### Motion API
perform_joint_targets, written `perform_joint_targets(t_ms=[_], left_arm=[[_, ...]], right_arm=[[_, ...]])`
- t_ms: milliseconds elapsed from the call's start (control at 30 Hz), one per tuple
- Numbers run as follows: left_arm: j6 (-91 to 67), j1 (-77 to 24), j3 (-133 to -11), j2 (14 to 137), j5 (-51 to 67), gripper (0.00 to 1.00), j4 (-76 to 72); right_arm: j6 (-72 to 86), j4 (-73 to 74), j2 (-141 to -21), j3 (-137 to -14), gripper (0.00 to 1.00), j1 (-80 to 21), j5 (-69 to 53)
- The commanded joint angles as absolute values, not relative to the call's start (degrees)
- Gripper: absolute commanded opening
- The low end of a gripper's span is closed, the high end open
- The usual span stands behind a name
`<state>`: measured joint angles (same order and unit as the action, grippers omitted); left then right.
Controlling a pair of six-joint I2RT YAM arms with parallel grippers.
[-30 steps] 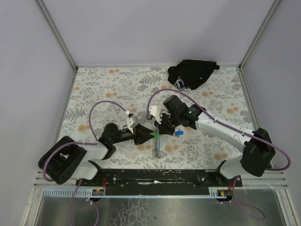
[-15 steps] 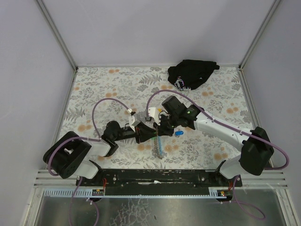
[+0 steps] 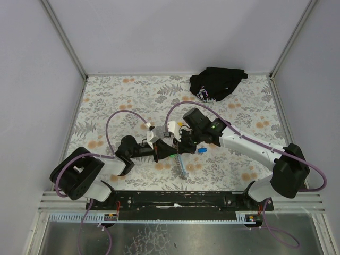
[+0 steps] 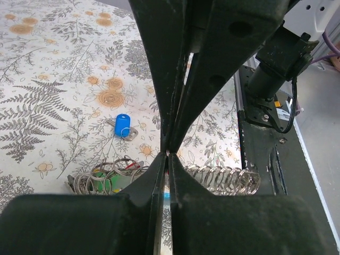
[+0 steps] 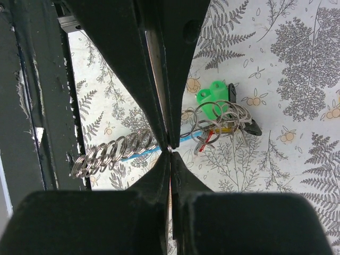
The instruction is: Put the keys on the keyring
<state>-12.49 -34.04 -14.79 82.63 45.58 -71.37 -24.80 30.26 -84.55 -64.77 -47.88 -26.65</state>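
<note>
Both arms wear white shells over black joints. The left arm (image 3: pixel 101 172) and the right arm (image 3: pixel 249 146) each end in a bulky black shoulder housing. A purple cable (image 3: pixel 107 130) loops along each one, and a small green light (image 3: pixel 213 126) glows near the right wrist. Close up, the fingers (image 4: pixel 159 64) are matte black plastic — scuffed, and tapering to thin edges.

- Robot lab test cell.
- Plain pale walls (image 3: pixel 175 32) on aluminium frame posts (image 3: pixel 64 37) box in a fern-print counter (image 3: pixel 117 95).
- Left arm (image 3: pixel 101 171) and right arm (image 3: pixel 249 146) bolted to a black base rail (image 3: pixel 180 200); purple cables (image 3: pixel 113 117) looped loose.
</note>
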Motion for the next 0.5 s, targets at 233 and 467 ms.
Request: perform_joint_targets(t_ms=[233, 467], left_arm=[[-16.1, -33.8, -10.9, 82.9, 40.6, 0.0, -86.2], [-18.2, -33.7, -9.9, 83.8, 39.2, 0.0, -90.6]], right_arm=[[-16.8, 11.6, -71.3, -54.6, 0.22, -45.5, -27.2], [-8.4, -6.3, -65.6, -42.2, 0.31, -39.0, -35.2]])
